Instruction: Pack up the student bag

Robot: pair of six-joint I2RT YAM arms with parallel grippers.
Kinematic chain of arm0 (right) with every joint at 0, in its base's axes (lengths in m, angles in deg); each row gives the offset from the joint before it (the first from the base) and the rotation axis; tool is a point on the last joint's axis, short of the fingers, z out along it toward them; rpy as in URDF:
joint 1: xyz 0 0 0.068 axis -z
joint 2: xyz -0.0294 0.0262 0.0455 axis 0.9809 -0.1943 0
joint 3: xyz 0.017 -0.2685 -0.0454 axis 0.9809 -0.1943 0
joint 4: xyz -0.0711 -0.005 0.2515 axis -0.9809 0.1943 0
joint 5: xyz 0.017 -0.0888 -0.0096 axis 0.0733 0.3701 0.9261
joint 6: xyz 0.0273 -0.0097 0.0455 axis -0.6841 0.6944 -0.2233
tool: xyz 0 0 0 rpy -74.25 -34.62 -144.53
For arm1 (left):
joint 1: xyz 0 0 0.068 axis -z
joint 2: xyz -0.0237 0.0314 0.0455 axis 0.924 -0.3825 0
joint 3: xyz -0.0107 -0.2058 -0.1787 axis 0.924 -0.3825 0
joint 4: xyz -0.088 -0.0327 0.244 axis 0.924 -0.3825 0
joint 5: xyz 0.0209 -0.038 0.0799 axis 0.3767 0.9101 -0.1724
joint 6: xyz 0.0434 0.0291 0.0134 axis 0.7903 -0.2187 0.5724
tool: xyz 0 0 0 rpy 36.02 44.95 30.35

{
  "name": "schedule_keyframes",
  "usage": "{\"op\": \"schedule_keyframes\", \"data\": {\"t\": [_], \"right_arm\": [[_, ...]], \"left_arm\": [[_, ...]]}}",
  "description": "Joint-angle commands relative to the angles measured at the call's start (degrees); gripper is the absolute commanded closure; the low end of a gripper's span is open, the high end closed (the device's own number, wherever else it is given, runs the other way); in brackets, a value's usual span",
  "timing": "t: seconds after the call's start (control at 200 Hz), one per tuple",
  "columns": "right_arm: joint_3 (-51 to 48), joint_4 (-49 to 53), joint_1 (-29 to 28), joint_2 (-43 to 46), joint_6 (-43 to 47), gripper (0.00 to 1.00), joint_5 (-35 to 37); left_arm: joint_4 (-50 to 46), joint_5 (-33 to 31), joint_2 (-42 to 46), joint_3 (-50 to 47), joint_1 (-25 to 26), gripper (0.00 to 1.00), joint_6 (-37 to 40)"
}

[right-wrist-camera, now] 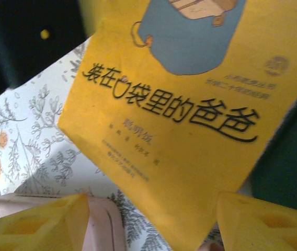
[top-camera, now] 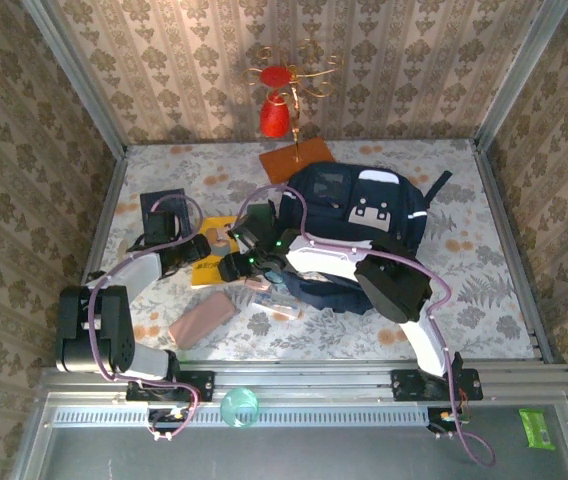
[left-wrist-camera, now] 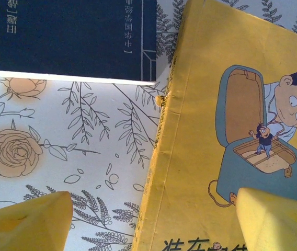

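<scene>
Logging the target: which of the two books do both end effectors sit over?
The yellow book with the cartoon boy and case on its cover; the dark navy book lies beside it.

On the yellow book (right-wrist-camera: 190, 104) you can read the cover title in large black characters, 装在口袋里的爸爸. The smaller lines beneath it are too blurred. Just beside that book's corner, the dark blue book (left-wrist-camera: 70, 36) carries white Chinese lettering too small to read.

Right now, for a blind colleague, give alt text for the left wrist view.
A yellow paperback book with a cartoon boy lies on the floral tablecloth, beside a dark navy flat book; the left pincer hovers open above.
</scene>
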Motion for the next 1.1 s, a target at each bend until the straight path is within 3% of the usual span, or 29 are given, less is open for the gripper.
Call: {"op": "schedule_keyframes", "data": {"t": [0.0, 0.535, 0.77, 1.095], "right_arm": [[1.2, 2.2, 1.3, -1.2, -2.0, 0.34, -0.6], [3.9, 5.8, 2.3, -2.5, -2.4, 0.35, 0.6], [6.6, 11.6, 0.4, 0.2, -1.1, 0.35, 10.0], [12.0, 11.8, -0.4, -3.4, -5.9, 0.35, 6.4]], "left_arm": [[1.0, 2.8, 0.0, -0.6, -0.2, 0.19, -0.3], [2.2, 6.0, -2.9, -1.6, 2.4, 0.23, -0.8], [2.2, 4.6, -1.7, -3.5, 2.8, 0.24, -1.3], [3.2, 0.8, 1.0, -5.9, 1.6, 0.23, -2.6]]}}
